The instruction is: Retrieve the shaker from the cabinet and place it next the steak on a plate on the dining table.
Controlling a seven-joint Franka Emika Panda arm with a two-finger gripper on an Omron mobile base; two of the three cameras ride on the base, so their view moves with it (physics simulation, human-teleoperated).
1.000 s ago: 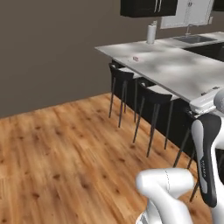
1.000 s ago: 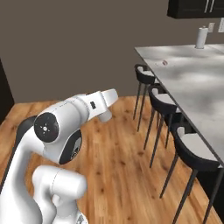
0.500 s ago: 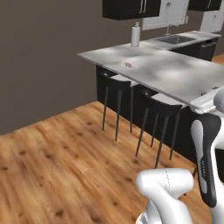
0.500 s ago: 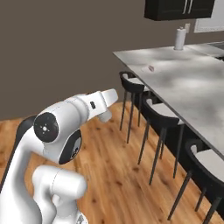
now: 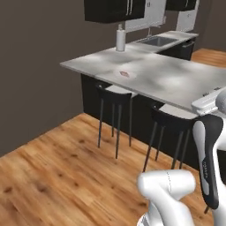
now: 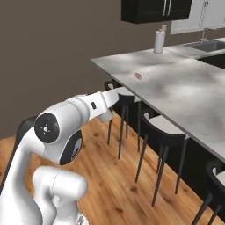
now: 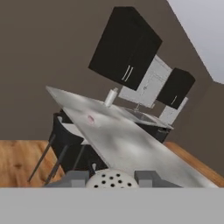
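Pincer [image 7: 114, 178] is gripping the tiny pale perforated-cap shaker [image 7: 110, 179] (retrieval apparently done); placing beside the pinkish-red steak [image 5: 125, 73] on the marble surface [image 5: 172, 79] is pending.

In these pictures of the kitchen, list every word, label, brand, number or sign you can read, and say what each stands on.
None can be read.
The black cabinet, the tall pale cylinder, the marble dining table and the shaker held between the gripper fingers carry no legible text or marks.

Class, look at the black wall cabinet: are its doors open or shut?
Shut. The cabinet doors lie flush, both silver handles side by side, no interior showing.
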